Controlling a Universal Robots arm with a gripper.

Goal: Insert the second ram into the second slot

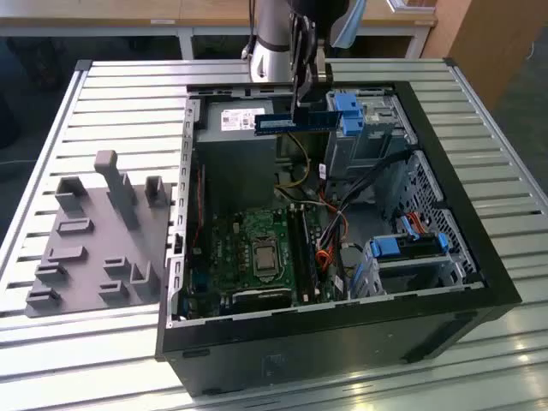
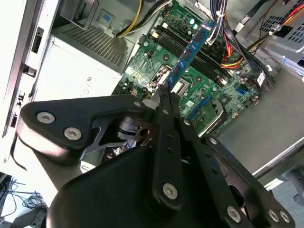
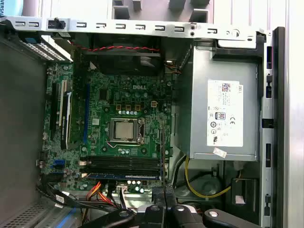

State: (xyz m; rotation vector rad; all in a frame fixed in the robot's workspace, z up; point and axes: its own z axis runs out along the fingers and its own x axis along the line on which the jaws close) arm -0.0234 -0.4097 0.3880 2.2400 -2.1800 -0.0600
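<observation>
My gripper (image 1: 298, 113) hangs over the back of the open computer case (image 1: 479, 282), shut on the second ram (image 1: 295, 122), a thin blue stick with a pale label held level above the power supply. In the second wrist view the ram (image 2: 191, 51) sticks out from the closed fingertips (image 2: 167, 97) over the green motherboard (image 2: 156, 57). In the first wrist view it shows edge-on as a thin line (image 3: 164, 152) above the gripper (image 3: 164, 194). The dark memory slots (image 3: 123, 165) lie in a row beside the processor socket (image 3: 126, 130); a blue strip (image 3: 121, 176) runs along one slot.
A grey power supply (image 3: 225, 114) fills the case's back corner. Bundled cables (image 1: 360, 184) and light-blue drive-bay latches (image 1: 347, 111) crowd the exterior view's right side. A grey fixture plate (image 1: 94, 248) with upright posts rests on the slatted table (image 1: 128, 94) to the left.
</observation>
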